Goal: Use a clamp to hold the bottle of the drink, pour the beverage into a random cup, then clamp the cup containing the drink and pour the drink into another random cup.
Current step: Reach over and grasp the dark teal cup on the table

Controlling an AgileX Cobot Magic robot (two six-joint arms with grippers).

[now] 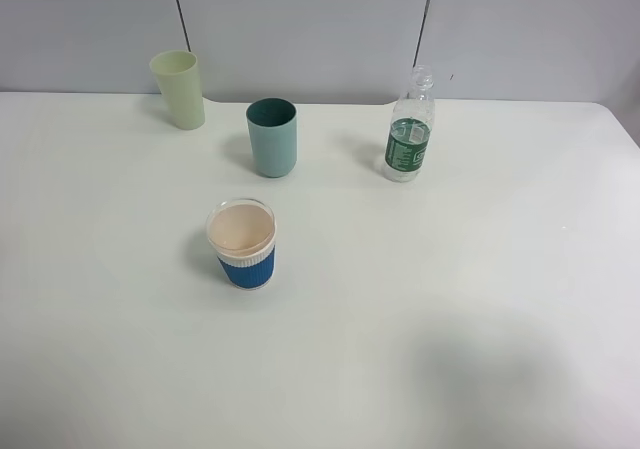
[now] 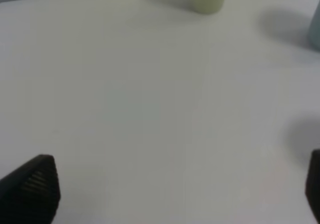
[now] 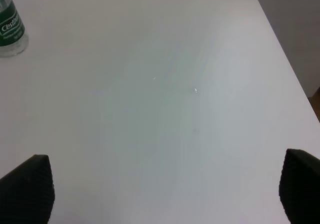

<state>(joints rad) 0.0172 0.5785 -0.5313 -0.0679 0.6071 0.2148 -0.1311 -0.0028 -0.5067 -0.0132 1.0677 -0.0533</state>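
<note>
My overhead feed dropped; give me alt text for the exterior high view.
White table with four upright items, all standing apart: green-labelled clear bottle at back right, teal tumbler at back centre, pale yellow-green tumbler at back left, blue-sleeved cup in front.

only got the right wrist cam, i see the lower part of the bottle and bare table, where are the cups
Observer: All three stand left of the bottle in the high view. The teal tumbler is the nearest to it.
Operator: which one sits closest to the front
Observer: The blue-sleeved cup. It stands alone, forward of the teal tumbler, while the pale yellow-green tumbler is at the back left.
Operator: left gripper busy?
Observer: No, the left gripper is open over bare table, with nothing between its jaws.
</note>
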